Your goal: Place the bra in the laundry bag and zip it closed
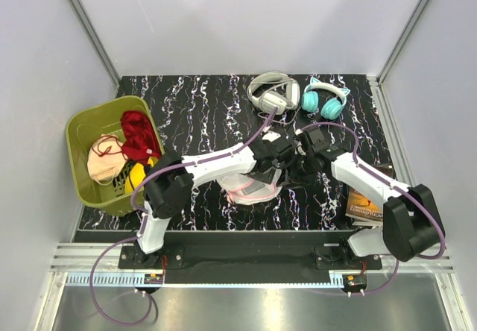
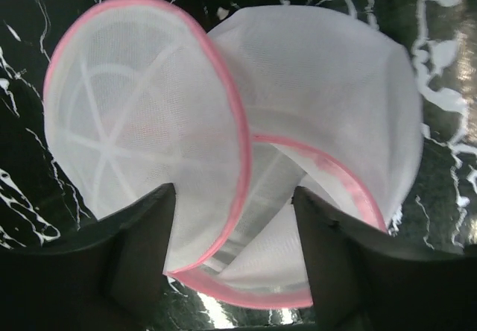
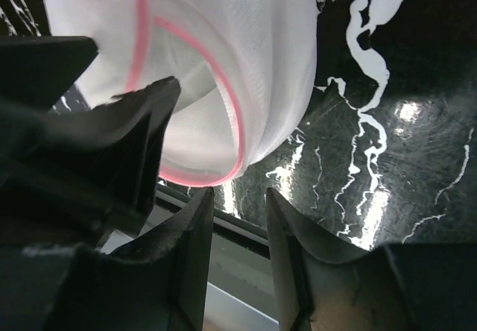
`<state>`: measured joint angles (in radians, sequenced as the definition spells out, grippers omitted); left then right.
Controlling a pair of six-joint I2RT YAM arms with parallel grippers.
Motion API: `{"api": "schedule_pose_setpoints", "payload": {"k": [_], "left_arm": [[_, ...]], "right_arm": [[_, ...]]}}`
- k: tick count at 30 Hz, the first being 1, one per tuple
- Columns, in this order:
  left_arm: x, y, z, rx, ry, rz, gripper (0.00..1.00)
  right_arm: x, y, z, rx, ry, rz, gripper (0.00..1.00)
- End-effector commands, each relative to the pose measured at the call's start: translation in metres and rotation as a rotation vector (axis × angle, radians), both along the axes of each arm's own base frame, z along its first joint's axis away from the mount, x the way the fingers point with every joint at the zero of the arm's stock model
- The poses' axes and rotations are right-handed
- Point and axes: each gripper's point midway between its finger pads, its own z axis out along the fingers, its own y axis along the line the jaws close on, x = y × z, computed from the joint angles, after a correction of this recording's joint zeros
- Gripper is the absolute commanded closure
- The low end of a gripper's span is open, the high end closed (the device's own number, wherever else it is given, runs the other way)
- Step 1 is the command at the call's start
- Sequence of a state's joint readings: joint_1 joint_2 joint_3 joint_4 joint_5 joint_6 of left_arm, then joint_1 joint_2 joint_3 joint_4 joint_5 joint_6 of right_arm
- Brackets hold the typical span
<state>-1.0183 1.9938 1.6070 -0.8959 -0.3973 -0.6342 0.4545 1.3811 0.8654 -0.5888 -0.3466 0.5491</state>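
Note:
The white mesh laundry bag [image 1: 250,188] with pink trim lies mid-table, unzipped, its ribbed lid [image 2: 127,122] folded up beside the dome [image 2: 328,92]. My left gripper [image 1: 274,171] hovers over it, open, and in the left wrist view [image 2: 232,191] its fingers straddle the pink rim without pinching it. My right gripper [image 1: 302,168] is close beside it, partly open and empty, and in the right wrist view [image 3: 238,193] it is just below the bag's edge [image 3: 223,85]. The peach bra [image 1: 104,163] lies in the olive-green basket [image 1: 72,143] at far left.
The basket also holds a dark red garment [image 1: 138,133] and a yellow item [image 1: 136,176]. White headphones [image 1: 273,92] and teal cat-ear headphones [image 1: 324,101] lie at the back. A book [image 1: 365,204] lies by the right arm's base.

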Motion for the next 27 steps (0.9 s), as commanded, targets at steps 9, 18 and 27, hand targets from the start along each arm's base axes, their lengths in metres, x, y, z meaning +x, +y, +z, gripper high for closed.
{"api": "schedule_pose_setpoints", "payload": {"k": [9,18,27], "left_arm": [[0.018,0.029,0.011,0.03,-0.06,0.059,0.95],[0.004,0.056,0.057,-0.143,-0.141,0.148,1.0],[0.004,0.052,0.078,-0.233,-0.188,0.11,1.0]], "right_arm": [[0.0,0.017,0.024,0.113,-0.041,0.01,0.56],[0.049,0.045,0.049,0.152,-0.171,0.151,0.58],[0.07,0.088,0.053,0.324,-0.177,0.323,0.59]]}}
